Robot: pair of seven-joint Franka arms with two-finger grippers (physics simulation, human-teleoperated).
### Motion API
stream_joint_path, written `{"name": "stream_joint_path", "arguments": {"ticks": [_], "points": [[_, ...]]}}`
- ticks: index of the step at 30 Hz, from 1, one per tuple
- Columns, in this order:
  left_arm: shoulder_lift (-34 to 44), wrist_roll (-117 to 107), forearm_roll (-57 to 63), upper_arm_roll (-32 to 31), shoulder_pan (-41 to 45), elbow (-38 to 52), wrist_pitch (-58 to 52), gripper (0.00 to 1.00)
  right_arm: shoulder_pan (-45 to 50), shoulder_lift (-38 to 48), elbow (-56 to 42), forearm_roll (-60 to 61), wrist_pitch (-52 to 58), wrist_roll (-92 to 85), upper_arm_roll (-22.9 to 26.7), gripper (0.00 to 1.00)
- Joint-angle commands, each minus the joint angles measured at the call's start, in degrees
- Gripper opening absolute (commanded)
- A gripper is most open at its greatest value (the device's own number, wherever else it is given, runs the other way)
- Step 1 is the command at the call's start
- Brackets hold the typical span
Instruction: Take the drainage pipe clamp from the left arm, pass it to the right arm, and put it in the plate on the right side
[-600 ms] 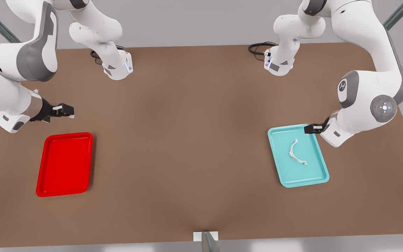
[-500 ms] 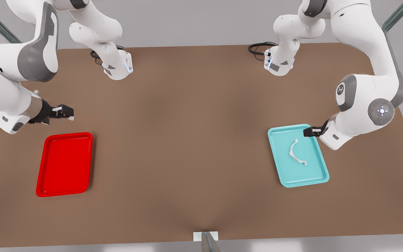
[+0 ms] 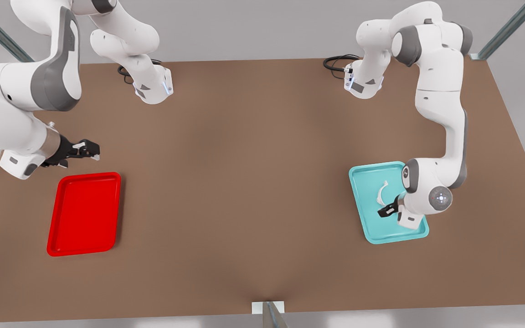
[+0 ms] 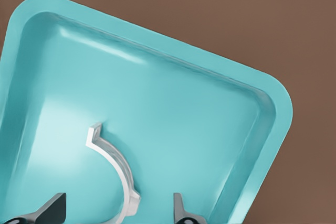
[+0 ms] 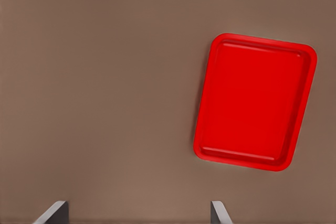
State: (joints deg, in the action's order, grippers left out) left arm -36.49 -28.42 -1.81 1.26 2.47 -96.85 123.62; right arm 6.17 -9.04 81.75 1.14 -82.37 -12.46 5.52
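The drainage pipe clamp [image 3: 382, 191], a thin white half-ring, lies in a teal tray [image 3: 372, 228] on the front view's right. My left gripper [image 3: 388, 210] hangs low over the clamp's near end. In the left wrist view the left gripper [image 4: 116, 213] is open, its fingertips [image 4: 52, 208] straddling the clamp [image 4: 113, 156] without gripping it. The red plate [image 3: 84, 214] lies on the front view's left. Just beyond its far edge, above the table, my right gripper [image 3: 90, 150] waits. In the right wrist view the right gripper [image 5: 136, 213] is open, with the plate [image 5: 254, 100] ahead.
Both arm bases [image 3: 153, 89] stand at the table's far edge, a black cable [image 3: 335, 61] coiled beside the one on the front view's right. The brown table [image 3: 244, 182] stretches wide between the two trays. In the left wrist view the teal tray's rim [image 4: 273, 103] surrounds the clamp.
The left arm has swung down and toward the table's near side, bringing its gripper from the teal tray's far edge to the clamp. The right gripper has barely shifted.
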Motion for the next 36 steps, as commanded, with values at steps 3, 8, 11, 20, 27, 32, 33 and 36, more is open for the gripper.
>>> {"name": "stream_joint_path", "arguments": {"ticks": [3, 8, 11, 20, 27, 32, 33, 36], "points": [[-0.8, -30.6, 0.0, 0.0, -0.2, -0.8, 9.5, 1.00, 0.1, -0.1, 0.0, 0.1, 0.2, -2.0, 0.0, 1.00], [-2.4, -31.0, 0.3, 0.0, -1.4, -0.9, 9.6, 1.00, 0.1, -0.1, 0.3, 0.1, 0.4, -2.0, -0.1, 1.00], [-2.6, -30.7, 0.6, -0.4, -1.4, -2.2, 9.6, 1.00, 0.4, -0.2, 0.3, 0.2, 0.5, -2.0, -0.1, 1.00], [-3.1, -29.1, 0.4, -0.5, -2.1, -2.6, 9.6, 0.46, 0.4, -0.2, 0.7, 0.1, 0.5, -2.1, -0.1, 1.00], [-3.6, -29.2, 0.4, -0.5, -2.1, -2.6, 9.6, 0.34, 0.7, -0.5, 0.8, 0.1, 0.7, -2.1, -0.1, 1.00], [-3.5, -29.1, 0.2, -0.4, -2.1, -2.5, 9.5, 0.21, 0.7, -0.5, 0.8, 0.1, 0.9, -2.1, -0.1, 1.00], [-3.2, -29.3, 0.2, -0.5, -2.1, -2.5, 9.2, 0.21, 0.7, -0.5, 0.8, 0.1, 0.9, -2.1, -0.1, 1.00], [0.8, -32.3, -1.3, -2.2, -0.9, -1.9, 2.3, 0.21, 1.0, -1.2, 0.1, 0.0, 0.8, -2.7, -0.1, 1.00]]}}
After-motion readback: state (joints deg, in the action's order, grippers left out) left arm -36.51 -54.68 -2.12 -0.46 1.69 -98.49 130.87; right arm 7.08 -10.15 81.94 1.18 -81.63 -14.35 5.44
